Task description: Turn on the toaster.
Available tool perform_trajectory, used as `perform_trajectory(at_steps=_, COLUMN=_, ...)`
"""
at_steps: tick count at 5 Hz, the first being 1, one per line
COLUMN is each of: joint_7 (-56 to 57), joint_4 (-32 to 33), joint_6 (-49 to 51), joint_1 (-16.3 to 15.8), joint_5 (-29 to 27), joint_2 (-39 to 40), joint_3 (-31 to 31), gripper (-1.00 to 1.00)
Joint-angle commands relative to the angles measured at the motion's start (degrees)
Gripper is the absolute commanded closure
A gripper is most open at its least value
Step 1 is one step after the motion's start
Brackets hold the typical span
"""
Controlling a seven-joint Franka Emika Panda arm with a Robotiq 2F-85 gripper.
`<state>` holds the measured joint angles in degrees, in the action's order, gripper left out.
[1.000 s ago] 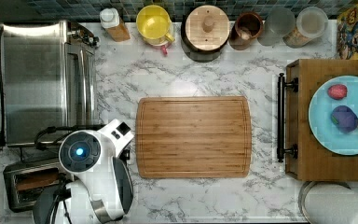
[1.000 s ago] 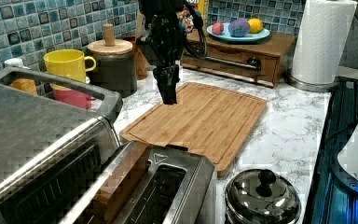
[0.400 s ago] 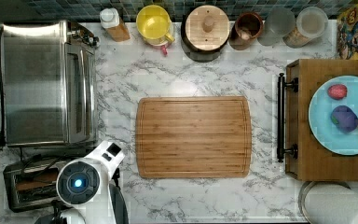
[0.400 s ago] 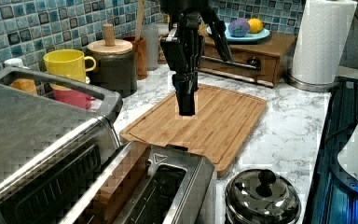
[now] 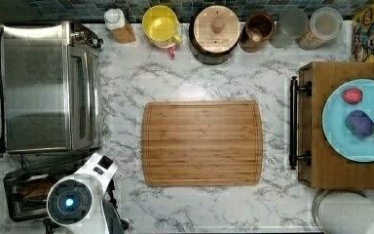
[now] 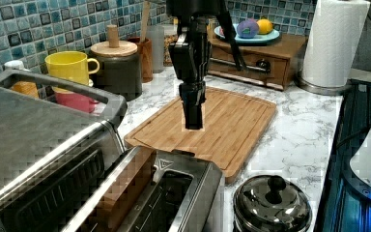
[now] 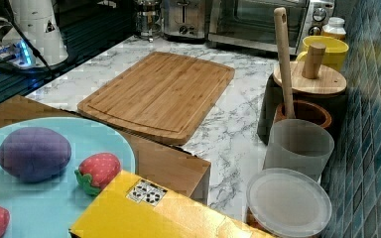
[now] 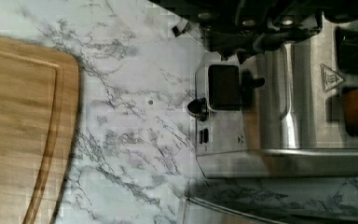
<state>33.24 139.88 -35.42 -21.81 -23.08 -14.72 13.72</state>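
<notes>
Showing warning triangle (image 8: pixel 331 77) on toaster (image 8: pixel 279 116) top.

Lighting: bright, even, overhead. Glare on toaster oven (image 5: pixel 39 87) top. Blocky compression artefacts; soft shadows on surface (image 5: pixel 199 209).

The marble counter (image 5: pixel 126 83) carries a cutting board (image 5: pixel 202 144), toaster (image 5: pixel 22 192), toaster oven (image 5: pixel 44 87) and seemingly jars.

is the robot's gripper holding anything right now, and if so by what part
Nothing is held. The gripper hangs in the air near the toaster, touching nothing.
</notes>
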Motion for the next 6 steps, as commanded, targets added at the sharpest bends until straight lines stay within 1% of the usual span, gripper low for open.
perform_trajectory(at_steps=1, joint_7=-2.3, joint_4=2.89, joint_6=-3.86, joint_1=-0.44, joint_5=-3.65, joint_2=-0.23, joint_3=0.25, gripper=1.0)
perform_trajectory(at_steps=2, joint_7=0.01, joint_4=3.21, joint_6=-5.9, joint_1=-1.15, joint_5=-7.46, joint_2=-0.52, joint_3=-0.06, gripper=1.0)
perform_trajectory(at_steps=3, joint_7=-3.38, joint_4=1.33, joint_6=-6.66, joint_1=-0.06, joint_5=-4.43, joint_2=2.92, joint_3=1.9, gripper=1.0)
perform_trajectory(at_steps=5, joint_7=-6.13, joint_4=-0.48, joint_6=-6.79, joint_1=1.59, joint_5=-1.52, joint_2=6.08, joint_3=1.48, gripper=1.0)
perform_trajectory(at_steps=6, joint_7=-6.94, joint_4=-1.34, joint_6=-6.72, joint_1=1.88, joint_5=-0.65, joint_2=8.24, joint_3=1.3, gripper=1.0)
